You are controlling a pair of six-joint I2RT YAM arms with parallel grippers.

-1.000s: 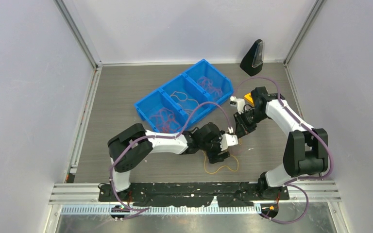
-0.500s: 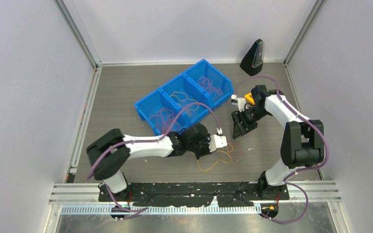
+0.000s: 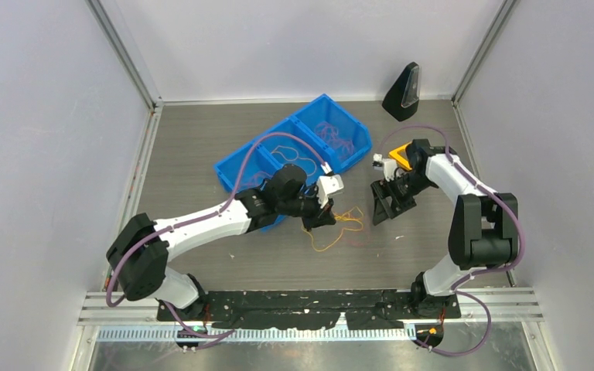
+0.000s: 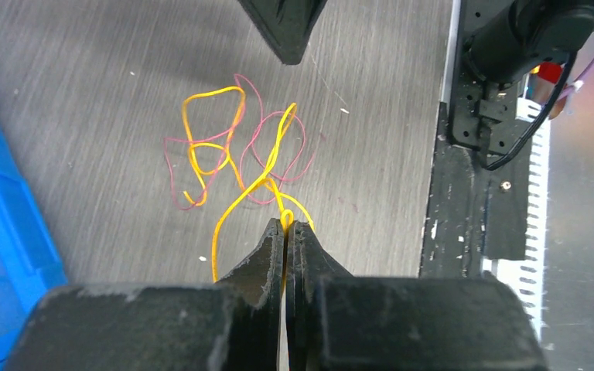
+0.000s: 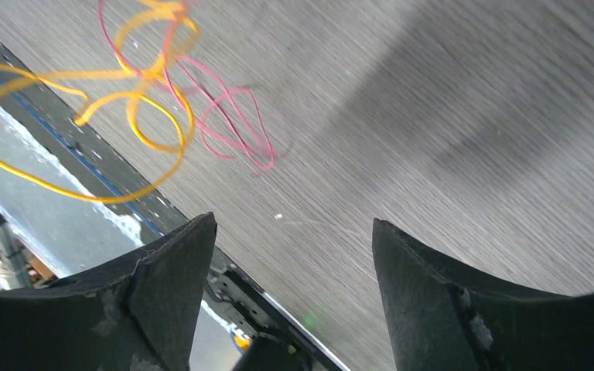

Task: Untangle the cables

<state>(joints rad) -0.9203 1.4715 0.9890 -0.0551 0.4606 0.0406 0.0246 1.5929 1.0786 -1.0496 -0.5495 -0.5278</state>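
- The left gripper (image 4: 286, 226) is clenched on one strand of the yellow cable (image 4: 267, 182), mid-bench.
- That cable crosses the pink cable (image 4: 303, 147) in several places, so they are not yet apart.
- The right gripper (image 5: 294, 255) hangs released near the tangle, grasping nothing.
- The bin (image 3: 224, 174) toward the far edge holds other cables; this pair looks like the remaining work.

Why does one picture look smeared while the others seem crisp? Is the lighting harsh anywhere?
Right wrist view: the cables and table are streaked, probably motion blur. Left wrist view: the cables are sharp, and only the far right edge goes soft. Top view: crisp and evenly lit, with faint soft shadows and no glare.
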